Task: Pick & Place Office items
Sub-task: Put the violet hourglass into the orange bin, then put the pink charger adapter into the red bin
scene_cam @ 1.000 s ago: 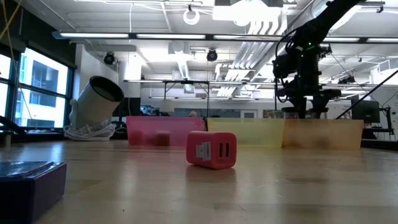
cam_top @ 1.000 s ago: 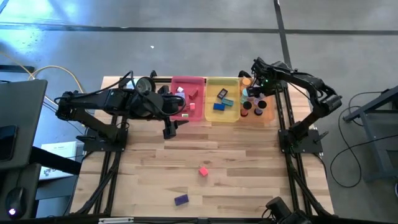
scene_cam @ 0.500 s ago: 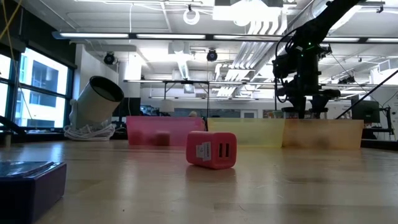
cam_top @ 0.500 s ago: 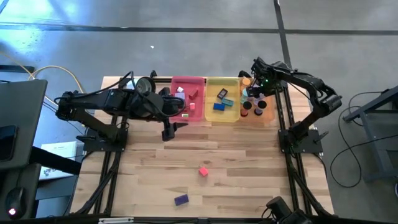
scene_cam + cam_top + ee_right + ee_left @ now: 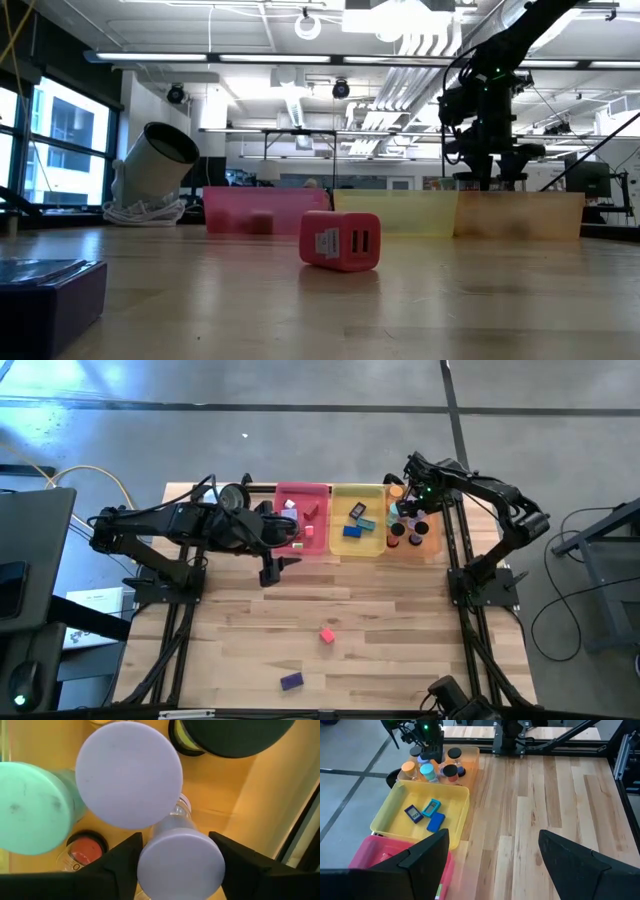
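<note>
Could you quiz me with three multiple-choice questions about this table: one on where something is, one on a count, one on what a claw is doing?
1. Where is the right gripper?
A. over the orange tray
B. over the pink tray
C. by the purple block

2. How many items lie loose on the bare wood?
A. none
B. two
C. five

3. The left gripper is:
A. gripping a block
B. open and empty
C. out of sight

Answers: A, it hangs above the lidded jars there; B, only the red block and purple block; B, its fingers stand apart with bare wood between.
</note>
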### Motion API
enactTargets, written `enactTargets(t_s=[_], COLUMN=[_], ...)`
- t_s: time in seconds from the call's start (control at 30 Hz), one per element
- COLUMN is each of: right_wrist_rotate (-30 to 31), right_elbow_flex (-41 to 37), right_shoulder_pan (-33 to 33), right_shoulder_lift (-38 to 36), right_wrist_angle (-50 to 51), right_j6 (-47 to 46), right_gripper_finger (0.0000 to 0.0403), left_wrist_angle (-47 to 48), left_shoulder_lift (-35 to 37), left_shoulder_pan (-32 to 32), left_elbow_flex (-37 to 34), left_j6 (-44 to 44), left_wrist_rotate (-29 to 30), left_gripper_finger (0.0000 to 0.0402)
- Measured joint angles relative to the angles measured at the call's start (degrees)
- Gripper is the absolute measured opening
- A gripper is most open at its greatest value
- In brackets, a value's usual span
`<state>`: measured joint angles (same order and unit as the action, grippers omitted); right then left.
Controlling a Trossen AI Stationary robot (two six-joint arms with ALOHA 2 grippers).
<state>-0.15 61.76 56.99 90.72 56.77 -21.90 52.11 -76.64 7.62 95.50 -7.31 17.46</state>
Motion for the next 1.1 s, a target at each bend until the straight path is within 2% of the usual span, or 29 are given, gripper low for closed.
enactTargets(t_s=[0.1,0.33,0.47,0.77,1.1], right_wrist_rotate=[-0.02,-0.06,-0.20,3.04,2.81], right_elbow_flex=[0.00,0.00,0.00,0.04,0.04], right_shoulder_pan=[0.00,0.00,0.00,0.01,-1.64], right_shoulder_lift=[0.00,0.00,-0.83,-10.38,-27.60], right_wrist_angle=[0.01,-0.06,0.29,-0.48,-3.20], right_j6=[0.71,-1.92,-2.00,-3.16,-6.29], right_gripper_finger=[0.0234,0.0328,0.0358,0.0373,0.0370], left_wrist_angle=[0.45,0.68,0.68,1.57,8.50], left_shoulder_lift=[0.00,0.00,0.00,0.04,0.09], left_shoulder_pan=[0.00,0.00,0.00,0.00,0.00], left_elbow_flex=[0.00,0.00,0.00,0.00,0.00], left_j6=[-0.04,-0.02,-0.02,-0.06,-4.38], left_wrist_rotate=[-0.01,0.01,0.01,0.04,0.08], left_gripper_finger=[0.0301,0.0301,0.0301,0.0301,0.0301])
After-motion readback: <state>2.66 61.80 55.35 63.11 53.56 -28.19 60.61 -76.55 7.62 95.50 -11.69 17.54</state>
